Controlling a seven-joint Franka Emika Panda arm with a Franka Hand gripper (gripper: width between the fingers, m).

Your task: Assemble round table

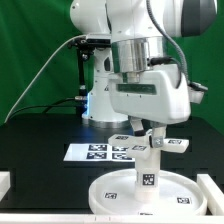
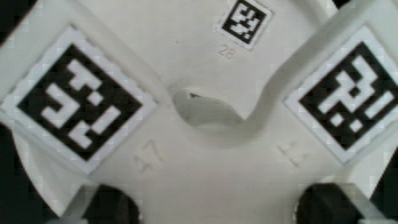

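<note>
The jaws [image 1: 150, 141] are clamped on the foot [image 1: 151, 143], the cross-shaped piece, holding it level on top of the leg [image 1: 150, 170]. In the wrist view the foot [image 2: 196, 110] fills the frame, two of its tagged arms spreading out from a central recess, with the dark fingertips [image 2: 107, 205] just at its edge. The leg stands upright at the middle of the disc [image 1: 120, 195], which lies flat on the black worktop [image 1: 40, 150] with its rim up. Beyond the disc, farther from the camera, the marker board [image 1: 95, 152] lies flat, and the arm's base rises behind that.

The step in hand looks like fitting the foot onto the leg's upper end; the leg already seems seated in the disc. Whether the foot is fully home on the leg I cannot tell, though the joint shows below the jaws. The next move probably calls for letting go of the foot without tilting the leg.
</note>
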